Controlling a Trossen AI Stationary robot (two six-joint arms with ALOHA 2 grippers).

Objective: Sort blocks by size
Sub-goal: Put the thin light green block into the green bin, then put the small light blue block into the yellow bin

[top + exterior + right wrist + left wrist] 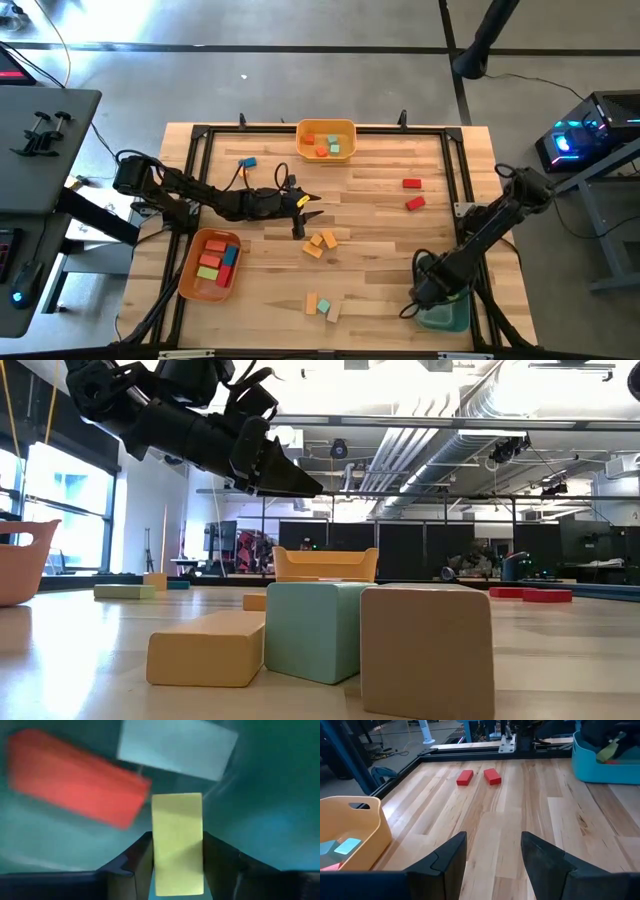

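Note:
My right gripper [425, 300] reaches down into the teal bin [452, 318] at the near right and is opening around a yellow block [177, 835]. A red block [75, 780] and a pale blue block [175, 747] lie in the bin beyond it. My left gripper [308, 207] hovers open over the table's middle, with nothing between its fingers [451, 857]. Loose blocks lie on the table: two red [413, 193], one blue [247, 162], a few orange [320, 243], and an orange, a teal and a tan one near the front [322, 306]. My right gripper has the yellow block's two long sides [159, 855] between its two fingers. The fingers come from above, pointing steeply down, and lie along the block. The block's far end sticks out past the fingertips, inside the teal bin. Whether it rests on the bin's floor I cannot tell.
An orange bin [190, 285] with several blocks stands at the near left. A yellow bin [327, 127] with several blocks stands at the far edge. A black frame [190, 180] runs round the tabletop. Bare wood lies between the red blocks and the centre.

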